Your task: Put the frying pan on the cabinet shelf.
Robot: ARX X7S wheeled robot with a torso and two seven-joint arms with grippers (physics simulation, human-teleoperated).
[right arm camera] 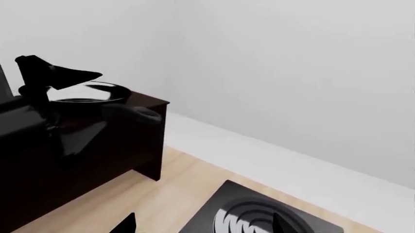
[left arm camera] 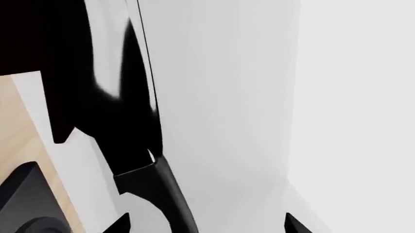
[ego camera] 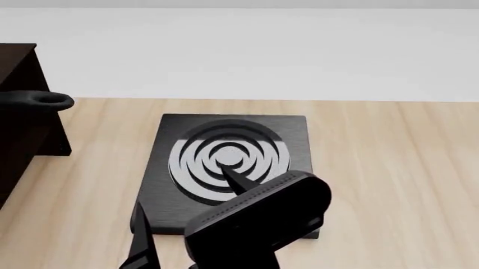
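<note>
The frying pan (right arm camera: 97,94) is a small black round pan on the top board of the dark cabinet shelf (right arm camera: 153,104). I cannot tell whether it rests fully on the board. Its handle (ego camera: 45,101) sticks out past the cabinet's edge, loop end free. My left gripper (left arm camera: 206,224) is open, its tips far apart. The pan's handle (left arm camera: 162,194) runs between the tips without being clamped, and the pan body (left arm camera: 123,92) lies ahead of it. From the right wrist view the left gripper (right arm camera: 65,76) hovers just above the pan. My right gripper (right arm camera: 202,224) is open and holds nothing.
A square black stove plate (ego camera: 233,168) with pale concentric rings lies on the wooden tabletop (ego camera: 389,168), under my right gripper (ego camera: 187,212). The dark cabinet (ego camera: 19,129) stands at the table's left. A white wall (ego camera: 239,50) runs behind.
</note>
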